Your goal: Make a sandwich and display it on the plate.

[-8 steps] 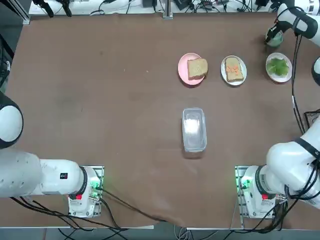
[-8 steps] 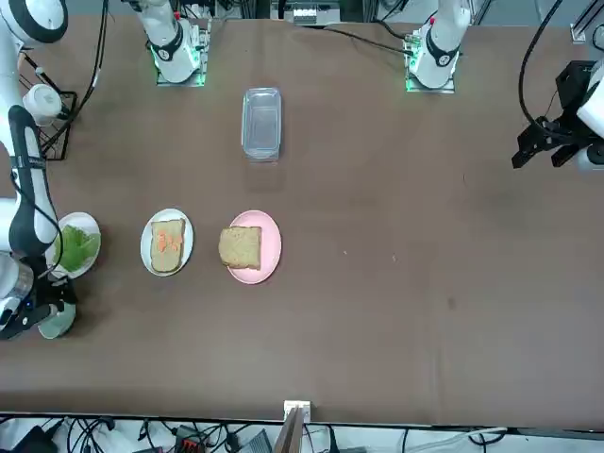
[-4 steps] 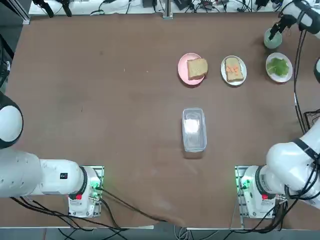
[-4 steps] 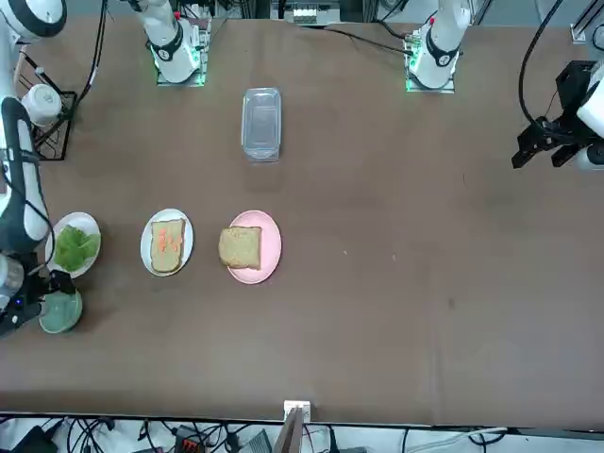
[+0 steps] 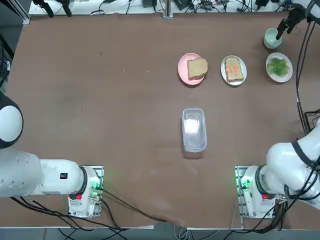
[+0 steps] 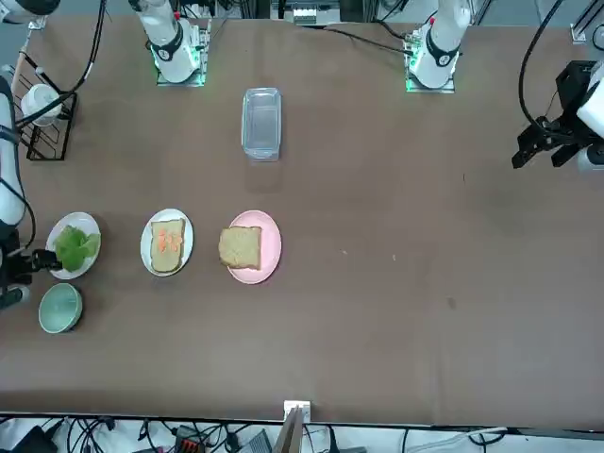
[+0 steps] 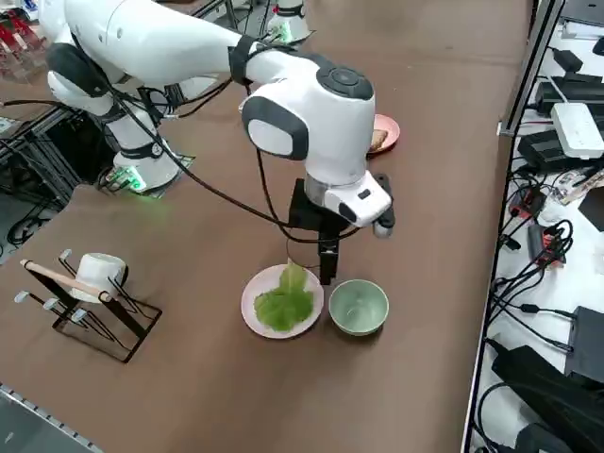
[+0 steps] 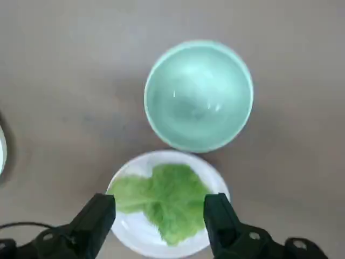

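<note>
Top view: a pink plate [image 5: 190,68] bearing a plain toasted bread slice [image 5: 197,67] is seen above table centre. Just beside it, at its 3 o'clock, a white plate [image 5: 233,69] carries a second bread slice [image 5: 233,69] topped with orange-red bits. Further toward 3 o'clock a second white plate [image 5: 279,67] holds a lettuce leaf [image 5: 278,66]. A pale green bowl [image 5: 272,38] is placed at 12 o'clock of the lettuce plate. The right gripper [image 5: 284,28] is found at the bowl's 2 o'clock, near the table's far right corner. A clear lidded container [image 5: 194,129] is noted at table centre. No assembled sandwich is seen; the parts lie on separate plates.

Front view: the same row is confirmed, with the gripper [image 6: 33,260] beside the lettuce plate's 9 o'clock edge; its finger spread is poorly shown here. A wire rack [image 6: 42,118] with a white cup is noted at the table's edge.

Right side view: the gripper [image 7: 327,267] is seen pointing downward, raised over the gap between lettuce plate and bowl; contact with either appears unlikely.

Right wrist view: the fingers [image 8: 94,224] are seen wide apart and empty, the lettuce plate [image 8: 132,234] lying between them, the bowl [image 8: 199,95] beyond.
</note>
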Robot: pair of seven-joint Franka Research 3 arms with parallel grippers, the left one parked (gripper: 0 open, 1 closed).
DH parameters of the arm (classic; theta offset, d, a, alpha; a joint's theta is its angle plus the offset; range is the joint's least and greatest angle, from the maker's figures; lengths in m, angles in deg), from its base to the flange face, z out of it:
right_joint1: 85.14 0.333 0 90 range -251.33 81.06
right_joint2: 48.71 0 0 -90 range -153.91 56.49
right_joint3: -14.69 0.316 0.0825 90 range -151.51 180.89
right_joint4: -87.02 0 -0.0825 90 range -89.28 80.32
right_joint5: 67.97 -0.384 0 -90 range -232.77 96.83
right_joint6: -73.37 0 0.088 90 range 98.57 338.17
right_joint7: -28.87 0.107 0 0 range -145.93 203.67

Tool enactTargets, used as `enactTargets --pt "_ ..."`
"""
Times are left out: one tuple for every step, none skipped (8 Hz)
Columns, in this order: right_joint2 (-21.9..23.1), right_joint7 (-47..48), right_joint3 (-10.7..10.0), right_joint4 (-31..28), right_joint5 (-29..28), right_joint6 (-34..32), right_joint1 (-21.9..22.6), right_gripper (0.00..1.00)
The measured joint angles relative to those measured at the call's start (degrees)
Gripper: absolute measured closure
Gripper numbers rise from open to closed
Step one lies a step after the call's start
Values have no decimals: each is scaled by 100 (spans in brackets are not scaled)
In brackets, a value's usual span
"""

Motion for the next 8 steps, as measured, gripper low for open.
enactTargets --pt "121 85 -8 -320 -1 13 -155 0" --pt "235 129 -14 -675 -1 114 -358 0" --pt "349 146 -19 -1030 -1 277 -561 0" --pt "446 211 -21 -1354 -2 440 -724 0" --pt "505 306 -22 -1634 -2 645 -828 0" --pt "537 387 -25 -1875 -1 899 -889 0" --pt "547 407 -34 -2047 3 1134 -924 0" --pt "551 413 -53 -2156 38 1302 -928 1"
